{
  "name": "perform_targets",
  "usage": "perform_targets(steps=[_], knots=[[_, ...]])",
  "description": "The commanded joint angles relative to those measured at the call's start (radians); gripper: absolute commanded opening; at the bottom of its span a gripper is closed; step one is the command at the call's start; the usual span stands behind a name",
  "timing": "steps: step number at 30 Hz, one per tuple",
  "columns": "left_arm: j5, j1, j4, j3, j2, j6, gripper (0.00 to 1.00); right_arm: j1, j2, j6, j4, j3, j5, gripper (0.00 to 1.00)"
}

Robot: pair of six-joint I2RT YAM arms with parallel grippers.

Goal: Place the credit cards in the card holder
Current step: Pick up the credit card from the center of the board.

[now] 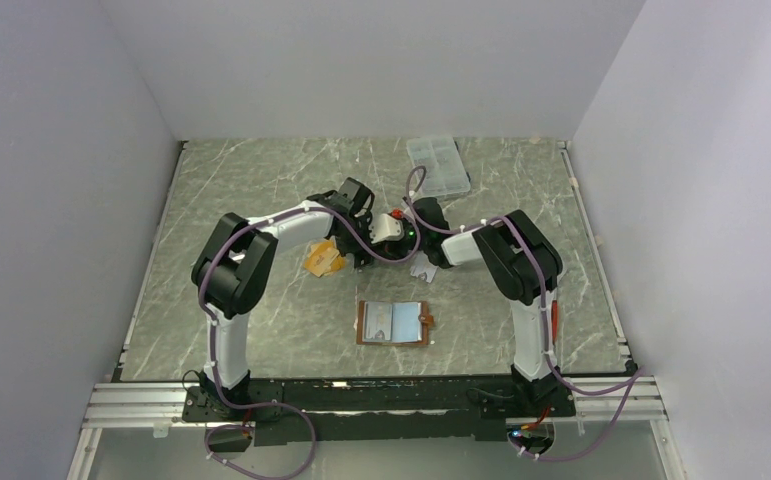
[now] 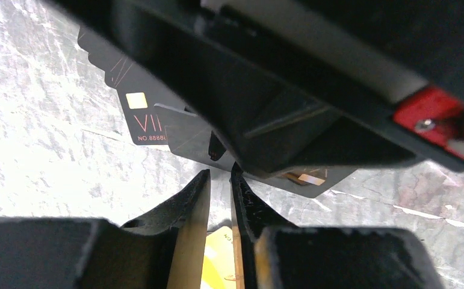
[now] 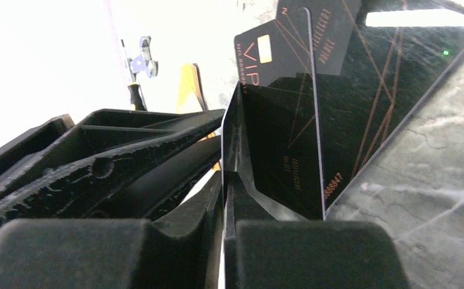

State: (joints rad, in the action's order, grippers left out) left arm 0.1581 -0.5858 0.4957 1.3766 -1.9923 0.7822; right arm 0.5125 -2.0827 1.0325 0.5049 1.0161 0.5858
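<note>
My right gripper is shut on the black card, holding it on edge above the table. In the left wrist view the black card shows its chip and pale lettering. My left gripper faces it with jaws a narrow gap apart, tips at the card's lower edge, nothing between them. The orange-tan card lies under my left gripper. The silver-grey card lies right of centre. The brown card holder lies open nearer the arm bases, its pale pockets facing up.
A clear plastic compartment box stands at the back right of the marble table. White walls close in the left, back and right sides. Both arms' cables hang close together over the centre.
</note>
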Motion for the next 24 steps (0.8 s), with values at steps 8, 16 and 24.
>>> perform_targets(steps=[8, 16, 24], knots=[[0.131, 0.081, 0.079, 0.040, 0.122, -0.072, 0.31, -0.007, 0.062, -0.038, -0.065, 0.007, -0.022, 0.00], [0.210, 0.147, 0.175, 0.069, 0.288, -0.152, 0.99, -0.017, 0.264, -0.116, -0.233, -0.053, -0.031, 0.00], [0.262, 0.170, 0.248, 0.020, 0.329, -0.238, 0.99, -0.003, 0.597, -0.286, -0.618, -0.188, -0.100, 0.00]])
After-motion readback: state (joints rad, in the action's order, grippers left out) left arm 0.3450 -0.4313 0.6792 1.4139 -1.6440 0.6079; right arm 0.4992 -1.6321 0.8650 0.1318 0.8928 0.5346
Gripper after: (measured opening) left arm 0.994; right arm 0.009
